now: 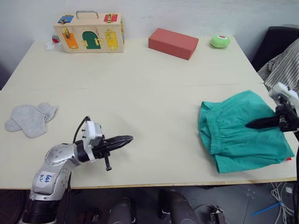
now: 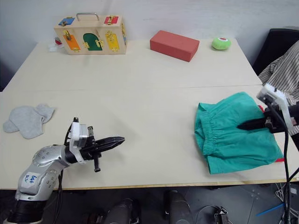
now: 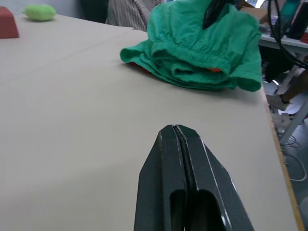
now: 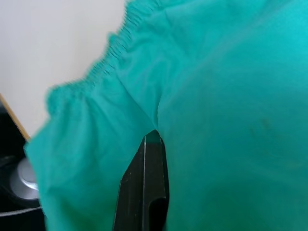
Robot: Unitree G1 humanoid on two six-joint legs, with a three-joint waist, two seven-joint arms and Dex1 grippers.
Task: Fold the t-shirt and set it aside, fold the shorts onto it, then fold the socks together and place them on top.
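The teal shorts (image 1: 243, 133) lie folded near the table's front right corner, elastic waist toward the middle. A red sliver of the t-shirt (image 2: 279, 159) shows beneath their right edge; the rest of it is hidden. My right gripper (image 1: 250, 124) is shut, its tips holding up a pinch of the shorts' cloth. The grey socks (image 1: 30, 119) lie side by side, overlapping, at the left edge. My left gripper (image 1: 128, 138) is shut and empty, low over the bare table near the front left, pointing toward the shorts (image 3: 192, 48).
Along the back of the table stand a wooden latch box (image 1: 88, 32), a salmon-red block (image 1: 173, 43) and a small green round thing (image 1: 220, 41). Striped fabric (image 1: 282, 70) hangs on a dark chair past the right edge.
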